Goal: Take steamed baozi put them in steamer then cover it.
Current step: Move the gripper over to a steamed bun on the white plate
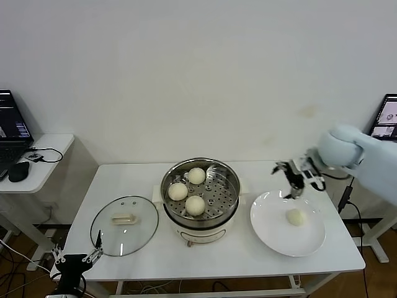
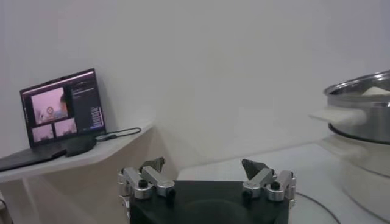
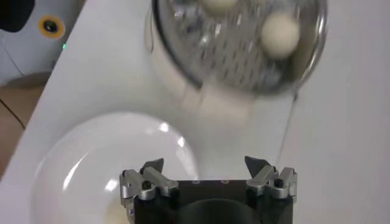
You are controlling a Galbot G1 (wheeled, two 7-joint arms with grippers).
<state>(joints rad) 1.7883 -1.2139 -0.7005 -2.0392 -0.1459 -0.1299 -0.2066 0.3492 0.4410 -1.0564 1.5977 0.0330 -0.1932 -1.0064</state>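
The steamer (image 1: 200, 197) stands mid-table with three baozi inside: (image 1: 196, 176), (image 1: 178, 191), (image 1: 195, 205). A fourth baozi (image 1: 296, 216) lies on the white plate (image 1: 273, 231) to the right. The glass cover (image 1: 124, 225) lies flat on the table left of the steamer. My right gripper (image 1: 296, 180) is open and empty, above the plate's far rim and apart from the fourth baozi. In the right wrist view it (image 3: 206, 165) hangs over the plate (image 3: 91, 164), with the steamer (image 3: 237, 42) beyond. My left gripper (image 1: 74, 261) is open and held well above the table's front left corner.
A side table with a laptop (image 1: 12, 127) stands at the far left; it also shows in the left wrist view (image 2: 61, 112). A second screen (image 1: 386, 118) is at the far right. The left wrist view shows the steamer's side (image 2: 362, 109).
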